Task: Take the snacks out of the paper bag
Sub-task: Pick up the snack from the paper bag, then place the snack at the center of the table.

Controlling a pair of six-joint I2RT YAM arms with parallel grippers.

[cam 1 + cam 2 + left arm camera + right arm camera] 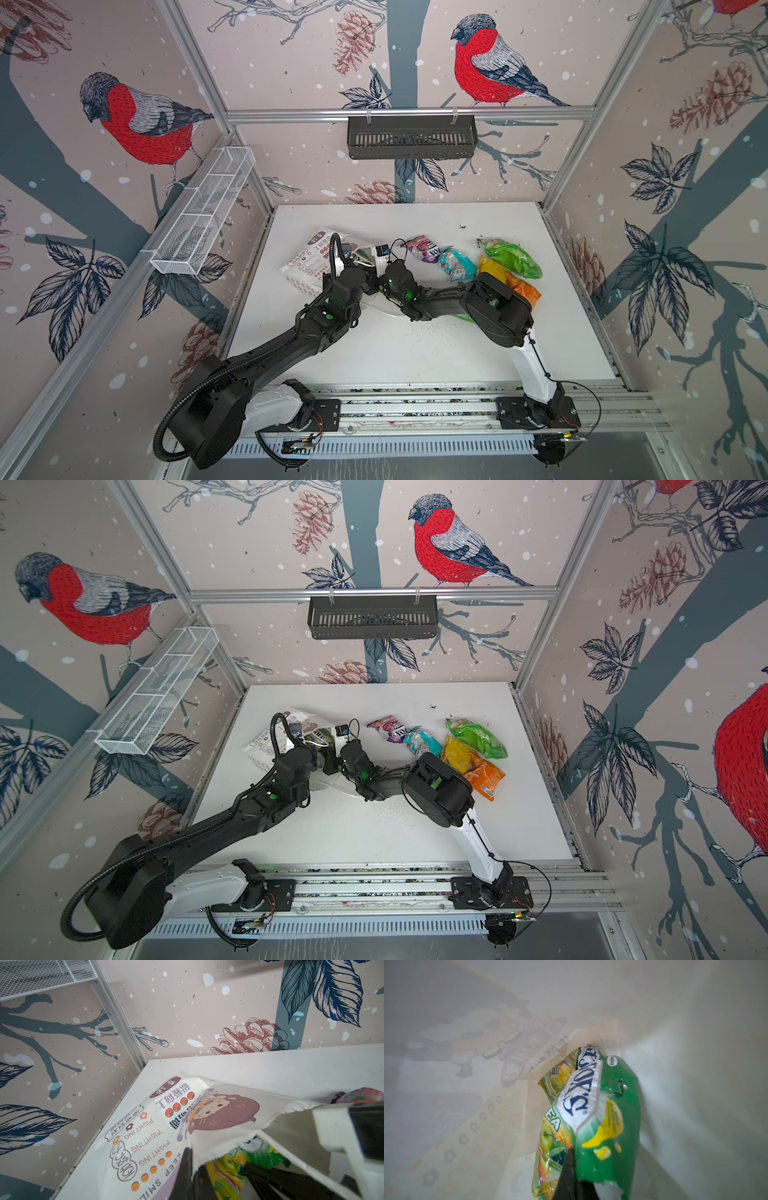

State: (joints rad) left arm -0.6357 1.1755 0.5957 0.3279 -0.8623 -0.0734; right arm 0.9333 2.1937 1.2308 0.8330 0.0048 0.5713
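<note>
Flat on table point(415, 353), left side: white paper bag point(303, 266), cartoon girl, lilac print. Rim gripped in closed left pincer point(195, 1165). Inside, right pincer point(575, 1159) clamped on crinkly green-yellow FOX'S packet point(608, 1126). Other bright packets point(513, 259) alongside.

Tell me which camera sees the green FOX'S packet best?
The right wrist view: the FOX'S packet fills the middle, label readable, inside the paper bag. The left wrist view shows only a green-yellow corner. In both top views it is mostly hidden.
</note>
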